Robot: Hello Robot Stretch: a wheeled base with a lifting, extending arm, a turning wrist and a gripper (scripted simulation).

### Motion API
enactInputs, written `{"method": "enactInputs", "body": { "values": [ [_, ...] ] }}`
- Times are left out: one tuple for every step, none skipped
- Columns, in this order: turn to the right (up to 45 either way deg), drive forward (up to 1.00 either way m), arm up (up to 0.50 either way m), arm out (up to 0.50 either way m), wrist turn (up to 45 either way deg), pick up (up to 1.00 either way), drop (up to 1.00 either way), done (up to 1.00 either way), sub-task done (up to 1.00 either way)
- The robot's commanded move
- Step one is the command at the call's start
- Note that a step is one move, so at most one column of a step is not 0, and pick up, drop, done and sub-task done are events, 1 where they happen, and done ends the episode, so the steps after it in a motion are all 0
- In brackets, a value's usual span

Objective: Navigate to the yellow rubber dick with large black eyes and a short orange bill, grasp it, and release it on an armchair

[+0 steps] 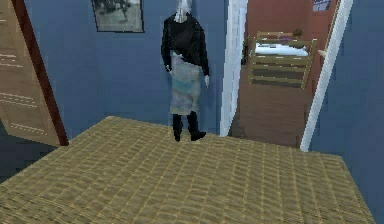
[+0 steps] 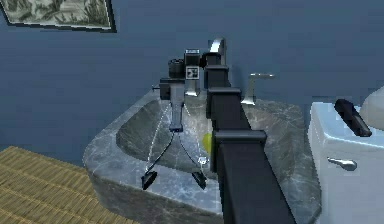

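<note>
In the arm side view my arm point(image 2: 235, 140) reaches out over a grey stone sink point(image 2: 115, 150). The gripper point(image 2: 175, 180) hangs with its thin fingers point(image 2: 151, 178) pointing down into the basin. A small yellow blob point(image 2: 204, 142) lies in the basin against the arm's left edge, mostly hidden by the arm; its shape is too small to name. The gripper holds nothing.
A faucet point(image 2: 258, 85) stands behind the basin, a white toilet point(image 2: 345, 140) to its right, and a framed picture point(image 2: 60, 14) hangs above. In the forward view a woven mat point(image 1: 190, 175) covers the floor. A dressed mannequin point(image 1: 185, 70) stands by a doorway to a wooden bed point(image 1: 280, 55), with a wooden door point(image 1: 25, 70) at left.
</note>
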Motion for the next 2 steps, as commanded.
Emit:
{"method": "enactInputs", "body": {
  "values": [
    [0.0, 0.00, 0.00, 0.00, 45.0, 0.00, 0.00, 0.00, 0.00],
    [0.0, 0.00, 0.00, 0.00, 45.0, 0.00, 0.00, 0.00, 0.00]
  ]
}}
